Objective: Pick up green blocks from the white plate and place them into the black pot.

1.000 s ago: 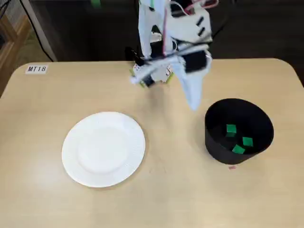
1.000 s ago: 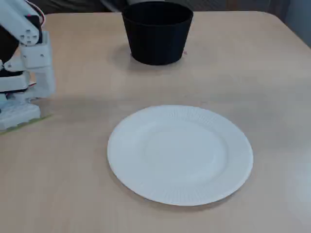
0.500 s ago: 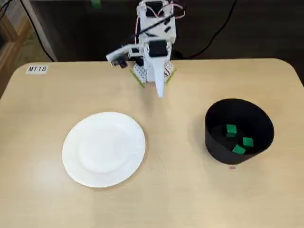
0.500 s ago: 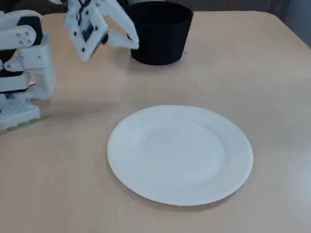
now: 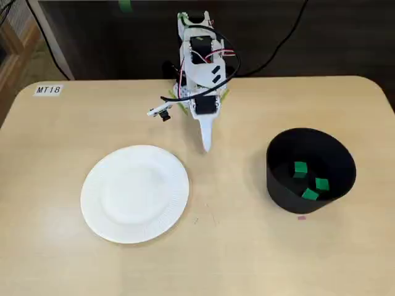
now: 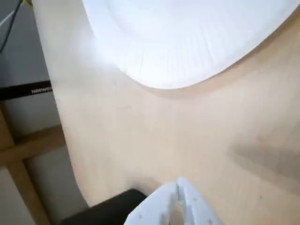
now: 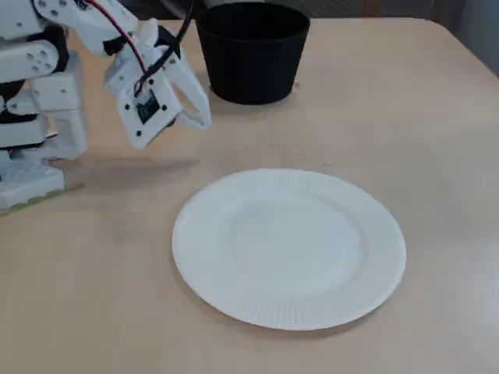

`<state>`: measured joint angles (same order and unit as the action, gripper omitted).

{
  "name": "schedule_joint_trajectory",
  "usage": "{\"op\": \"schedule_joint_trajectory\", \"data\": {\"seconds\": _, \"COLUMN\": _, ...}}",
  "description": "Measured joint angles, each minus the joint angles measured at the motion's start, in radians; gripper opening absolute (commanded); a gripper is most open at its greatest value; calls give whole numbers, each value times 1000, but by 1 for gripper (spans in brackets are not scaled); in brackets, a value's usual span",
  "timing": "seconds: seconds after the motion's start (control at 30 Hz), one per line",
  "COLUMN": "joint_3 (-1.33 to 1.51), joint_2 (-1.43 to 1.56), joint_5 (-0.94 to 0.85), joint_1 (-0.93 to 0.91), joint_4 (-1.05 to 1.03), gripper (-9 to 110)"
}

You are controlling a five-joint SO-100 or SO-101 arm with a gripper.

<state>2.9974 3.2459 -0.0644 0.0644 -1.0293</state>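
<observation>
Wrist view is showing the tool (image 6: pixel 178 187) with its two white fingers closed together and gripping nothing, hanging over the bench (image 6: pixel 154 136) near the rim of the white plate (image 6: pixel 187 42). In a fixed view, three green blocks (image 5: pixel 310 194) are lying inside the black pot (image 5: pixel 276 179), which is standing well apart from the plate, to its right.

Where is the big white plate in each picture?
In a fixed view: the white plate sits at the lower left.
In the wrist view: the white plate fills the top and is cut off by the edge.
In a fixed view: the white plate lies in the middle, near the front.
Landmark in all three: the shut white pincer.
</observation>
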Motion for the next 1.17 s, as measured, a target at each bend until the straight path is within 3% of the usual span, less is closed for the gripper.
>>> {"op": "schedule_joint_trajectory", "data": {"seconds": 1.17, "joint_3": 3, "joint_2": 0, "joint_5": -9, "joint_1": 3, "joint_4": 8, "gripper": -2}}
